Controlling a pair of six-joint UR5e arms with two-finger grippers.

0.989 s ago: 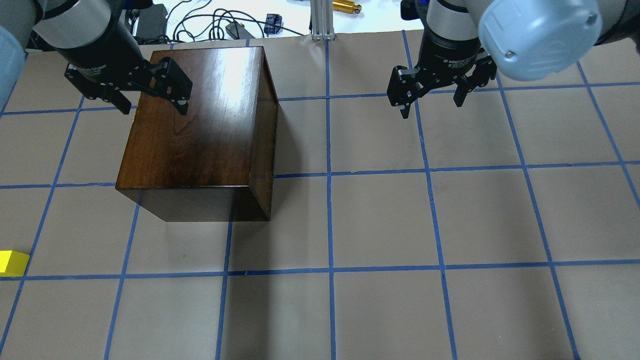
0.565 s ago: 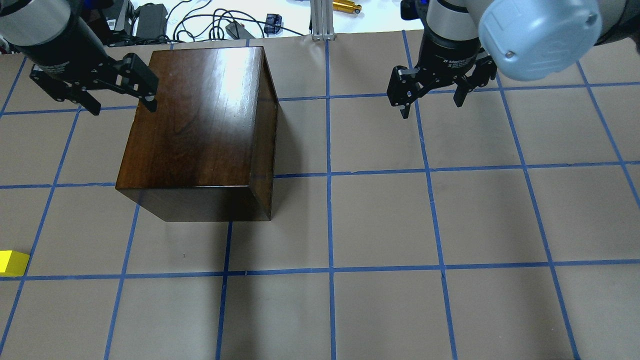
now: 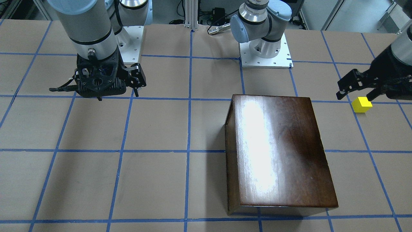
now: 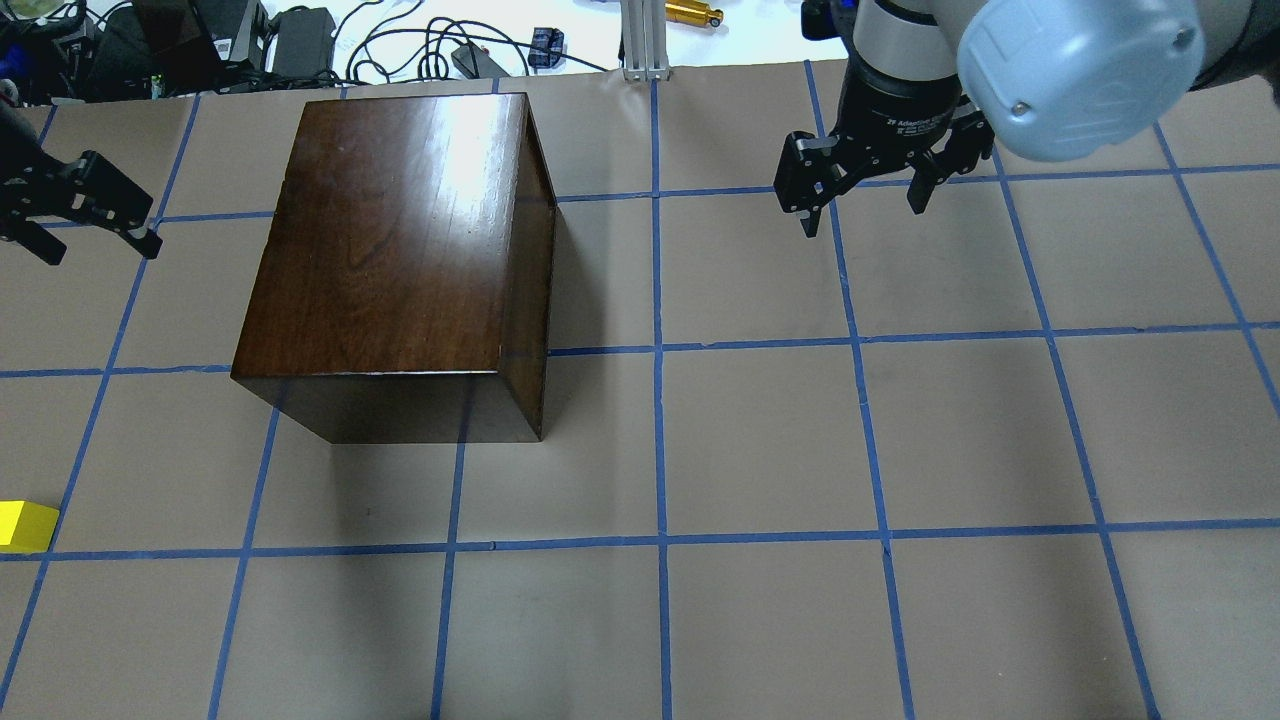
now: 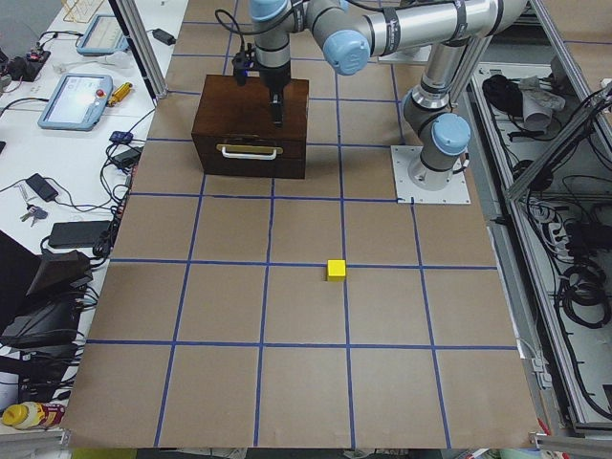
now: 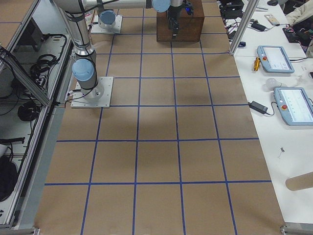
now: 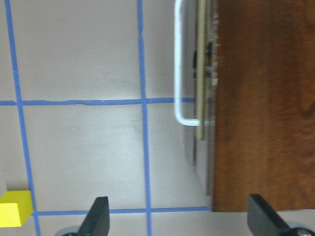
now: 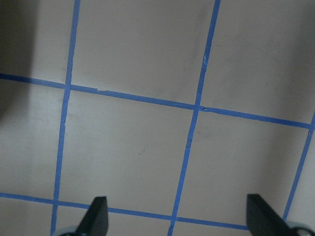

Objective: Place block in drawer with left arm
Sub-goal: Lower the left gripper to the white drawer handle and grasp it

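1. Left wrist-mounted: catching the left jaws spread wide, both black fingertips (image 7: 98,219) poking in at the bottom edge with only bare desk (image 7: 78,152) between them, gripping nothing.
2. Hanging above the desk on the handle side of the cabinet (image 4: 400,240), pointing roughly straight down. Glimpsing the block (image 7: 14,215) at the lower left corner of that view, just outside the nearer fingertip, so not yet lining it up between the jaws.
3. Finding the block sitting flat on the desk beside a blue tape line (image 4: 250,550), well apart from the cabinet on the robot's left, touching nothing else.
4. Judging it light and rigid, with plain faces that may be slightly slick. Favouring a hold on two opposite flat faces, squaring the jaws to them and centring. Expecting a pinch across the corners to risk twisting it out.
5. Reading the drawer (image 5: 247,164) as shut, its front sitting close against the cabinet and its metal handle (image 7: 178,59) facing the block's side. Probably needing to pull it open before anything can go in.
6. Tracing the left arm (image 3: 400,48) in from the desk's edge, with the wrist bending downward.
7. Noting the right jaws also wide open and empty in their own wrist view, hovering over bare desk, with the right arm (image 4: 1070,70) well apart from the cabinet.
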